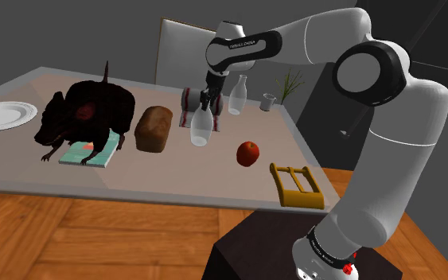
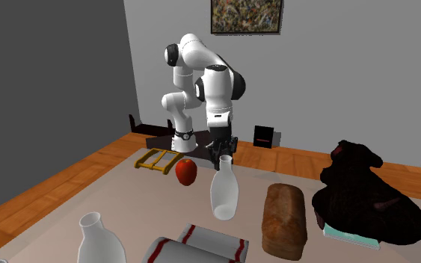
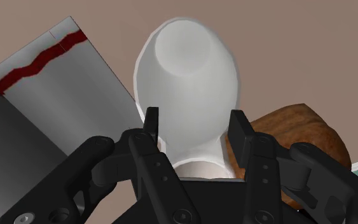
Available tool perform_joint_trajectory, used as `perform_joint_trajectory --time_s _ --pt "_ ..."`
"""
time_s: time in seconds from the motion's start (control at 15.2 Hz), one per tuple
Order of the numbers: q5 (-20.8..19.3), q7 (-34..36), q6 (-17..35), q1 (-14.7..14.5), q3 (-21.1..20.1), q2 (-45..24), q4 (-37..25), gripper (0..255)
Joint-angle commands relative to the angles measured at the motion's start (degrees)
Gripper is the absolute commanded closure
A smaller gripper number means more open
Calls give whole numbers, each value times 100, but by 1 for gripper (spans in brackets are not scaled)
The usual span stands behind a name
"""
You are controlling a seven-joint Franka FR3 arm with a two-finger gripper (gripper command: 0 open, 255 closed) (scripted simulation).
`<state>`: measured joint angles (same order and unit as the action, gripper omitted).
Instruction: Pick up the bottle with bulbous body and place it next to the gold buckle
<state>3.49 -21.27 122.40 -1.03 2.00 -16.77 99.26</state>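
Shoulder view: the black gripper (image 1: 206, 103) covers the neck of the white bulbous bottle (image 1: 200, 131). The left edge cuts off the round white plate (image 1: 3, 115). The dark animal figure (image 1: 87, 111) hides part of the flat teal book.

Second exterior view: the bottom edge cuts off the second white bottle (image 2: 96, 239) and the folded grey cloth with red stripes (image 2: 216, 243).

Wrist view: the jaws partly hide the brown bread loaf (image 3: 317, 133).
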Motion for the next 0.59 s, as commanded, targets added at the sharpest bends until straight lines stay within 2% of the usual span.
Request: perform_joint_trajectory --time_s 0.0,0.33,0.53 --pt "0 0 -1 0 0 -1 1 255" --pt "0 0 1 0 0 -1 2 255" --pt "-9 12 -206 0 3 65 -139 255"
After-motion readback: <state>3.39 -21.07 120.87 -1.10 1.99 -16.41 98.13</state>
